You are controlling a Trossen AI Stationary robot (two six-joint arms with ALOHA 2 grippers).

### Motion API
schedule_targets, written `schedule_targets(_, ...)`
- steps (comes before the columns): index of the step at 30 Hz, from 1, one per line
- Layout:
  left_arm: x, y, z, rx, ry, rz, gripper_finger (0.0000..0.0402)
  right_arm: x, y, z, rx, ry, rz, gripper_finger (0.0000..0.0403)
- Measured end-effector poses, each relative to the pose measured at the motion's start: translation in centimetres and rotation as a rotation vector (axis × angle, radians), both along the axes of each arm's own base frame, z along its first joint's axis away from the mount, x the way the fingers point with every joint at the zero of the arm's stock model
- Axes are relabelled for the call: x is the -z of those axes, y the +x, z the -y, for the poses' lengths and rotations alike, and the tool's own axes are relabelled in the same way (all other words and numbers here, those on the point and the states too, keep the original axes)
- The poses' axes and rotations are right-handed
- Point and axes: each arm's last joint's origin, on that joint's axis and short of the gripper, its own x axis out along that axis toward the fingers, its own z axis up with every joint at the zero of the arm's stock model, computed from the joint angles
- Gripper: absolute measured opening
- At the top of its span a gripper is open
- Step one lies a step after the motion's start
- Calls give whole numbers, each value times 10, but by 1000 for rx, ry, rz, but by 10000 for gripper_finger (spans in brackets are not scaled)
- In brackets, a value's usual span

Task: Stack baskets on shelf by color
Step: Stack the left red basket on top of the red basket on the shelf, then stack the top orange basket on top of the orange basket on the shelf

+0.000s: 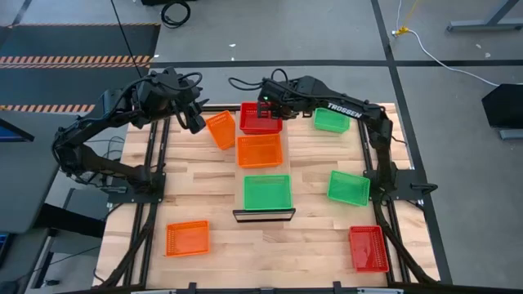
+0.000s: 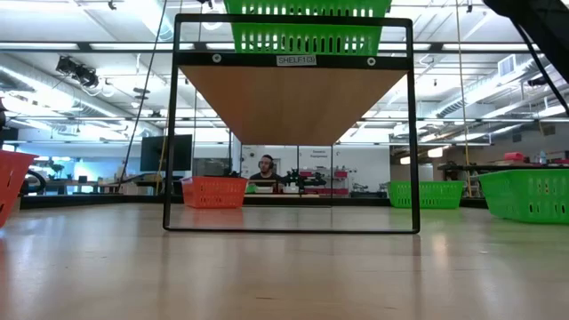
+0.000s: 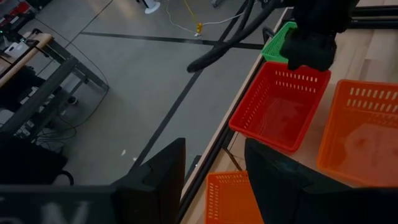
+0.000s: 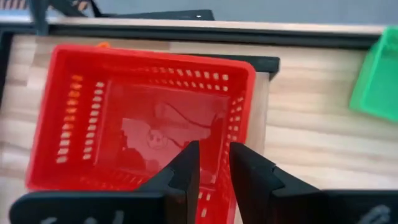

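Note:
The shelf (image 1: 263,171) runs down the table's middle. It carries a red basket (image 1: 260,120) at its far end, then an orange basket (image 1: 259,151) and a green basket (image 1: 267,192). My right gripper (image 4: 214,149) hangs over the red basket (image 4: 143,118) by its right wall. Its fingers are a narrow gap apart, and that wall passes behind one finger, not through the gap. My left gripper (image 3: 214,146) is open above a turned orange basket (image 1: 221,131) on the table left of the shelf. That basket (image 3: 230,196) shows between the fingers, clear of them.
Loose baskets lie on the table: green (image 1: 331,120) at the far right, green (image 1: 349,188) right of the shelf, red (image 1: 368,247) near right, orange (image 1: 186,238) near left. The shelf's dark frame (image 2: 293,227) stands mid-table. A person sits far beyond the table.

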Motion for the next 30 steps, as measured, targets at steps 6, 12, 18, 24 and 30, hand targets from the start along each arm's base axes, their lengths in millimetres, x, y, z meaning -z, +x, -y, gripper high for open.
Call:
schedule_targets(6,6,-2,1,5,-14,-61,172,-14,-13,3,-136,-41,-35,91)
schedule_targets(12,56,5,-16,36,-174,-219,172,-48,-41,-8,-294,-127,-34,91)
schedule_targets(18,121,9,-40,105,-328,-341,172,-84,-86,-23,-359,-184,-24,91)
schedule_targets(24,166,13,-48,376,-378,-349,172,-113,-133,-40,-385,-225,5,92)
schedule_targets(30,204,12,-56,397,-371,-312,172,-133,-174,-54,-341,-261,63,90)
